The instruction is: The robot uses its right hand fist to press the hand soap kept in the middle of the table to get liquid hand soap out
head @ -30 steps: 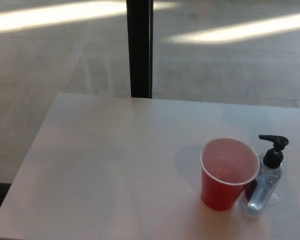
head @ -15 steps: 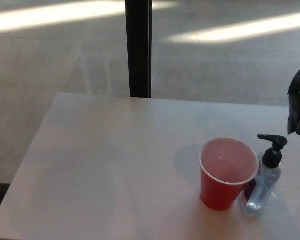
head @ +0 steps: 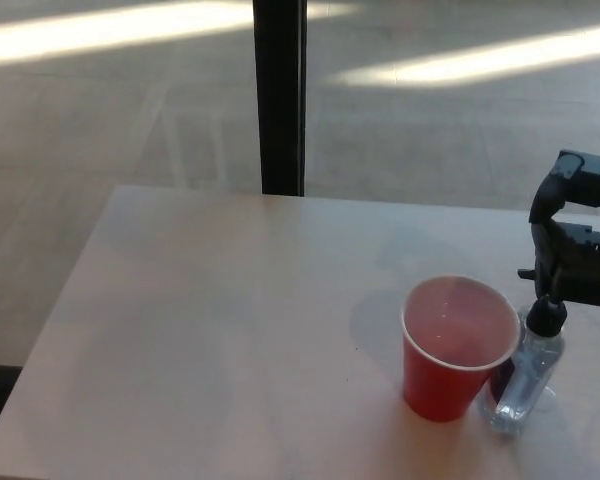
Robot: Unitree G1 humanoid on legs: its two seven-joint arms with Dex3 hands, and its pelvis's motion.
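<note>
**Robot hand poised over soap pump beside red cup**

The robot's right hand (head: 578, 235), black and blocky, is seen entering from the right edge, held directly over the black pump head of the hand soap bottle (head: 528, 372). The pump's top is covered by the hand, and only the pump collar and the tip of the spout are left showing below it. Whether the hand is actually touching the pump cannot be told. The thick fingers are seen curled inward, but whether they are fully closed into a fist cannot be told from this angle.

The soap bottle, clear with a black pump, is stood upright on the pale bench (head: 210, 330), toward its right side and near its front. Just to the left of the bottle, touching or nearly touching it, a red cup (head: 450, 355) is stood upright with its open mouth facing up; its inside is pale, and any contents cannot be made out.

Well behind the bottle, past the far edge of the bench, a dark vertical post (head: 279, 95) is seen rising from a grey floor (head: 100, 130) crossed by bright bands of light.
</note>
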